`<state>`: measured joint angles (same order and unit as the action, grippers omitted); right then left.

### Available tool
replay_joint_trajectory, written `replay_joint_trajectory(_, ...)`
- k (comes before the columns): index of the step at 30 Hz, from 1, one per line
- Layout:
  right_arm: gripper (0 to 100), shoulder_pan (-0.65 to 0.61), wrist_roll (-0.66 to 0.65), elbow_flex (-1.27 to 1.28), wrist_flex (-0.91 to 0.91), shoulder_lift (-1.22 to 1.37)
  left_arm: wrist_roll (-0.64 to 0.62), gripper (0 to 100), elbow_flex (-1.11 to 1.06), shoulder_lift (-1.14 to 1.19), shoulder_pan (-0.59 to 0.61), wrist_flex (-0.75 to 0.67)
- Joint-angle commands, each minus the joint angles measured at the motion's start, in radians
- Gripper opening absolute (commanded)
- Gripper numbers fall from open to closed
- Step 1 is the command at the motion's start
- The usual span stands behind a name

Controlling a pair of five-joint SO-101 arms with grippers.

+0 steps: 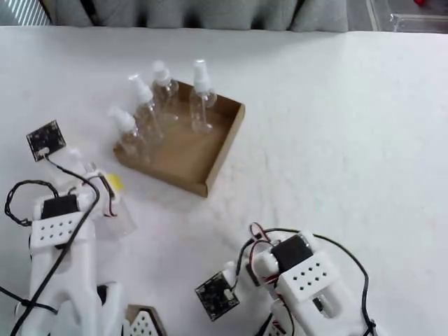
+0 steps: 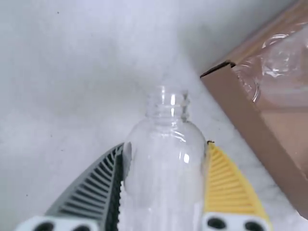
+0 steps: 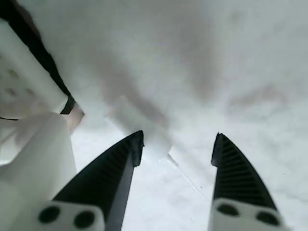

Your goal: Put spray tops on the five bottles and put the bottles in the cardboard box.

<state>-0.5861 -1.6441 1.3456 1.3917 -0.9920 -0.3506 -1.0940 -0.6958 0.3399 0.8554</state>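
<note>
Materials check: mostly plastic on a marbled tabletop.
Bottle (image 2: 163, 159) in left tool (image 2: 166, 148): clear glossy plastic, moulded thread at the neck. Left tool's fingers (image 2: 91, 192) are ribbed matt plastic, and right tool (image 3: 179, 139) is the same ribbed matt finish. Spray top (image 3: 139, 122) is smooth white plastic with a thin clear tube. Cardboard box (image 1: 217, 157) – brown, matt, raw cut edges. Capped bottles (image 1: 203, 105) inside are glossy clear plastic. Surface (image 1: 336, 126) – white tabletop, hard, faintly marbled.
</note>
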Motion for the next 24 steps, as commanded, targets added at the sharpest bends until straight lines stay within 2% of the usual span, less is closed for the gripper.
replay_joint_trajectory(1,20.3,-0.002,-0.012,-0.048,0.091,0.01,0.011,2,0.009,-0.041,-0.012,-0.028)
replay_joint_trajectory(5,20.2,-0.001,-0.011,-0.187,0.242,0.013,0.011,2,0.008,-0.041,-0.018,-0.028)
replay_joint_trajectory(9,20.2,0.001,-0.014,-0.199,0.243,0.053,0.012,2,0.008,-0.041,-0.015,-0.028)
replay_joint_trajectory(15,20.2,0.021,-0.112,-0.269,0.228,0.348,0.012,2,0.009,-0.041,-0.015,-0.028)
replay_joint_trajectory(21,15.8,0.188,-0.232,-0.281,0.119,0.464,0.012,2,0.009,-0.041,-0.015,-0.028)
replay_joint_trajectory(24,17.6,0.291,-0.322,-0.278,0.096,0.464,0.012,2,0.009,-0.042,-0.015,-0.028)
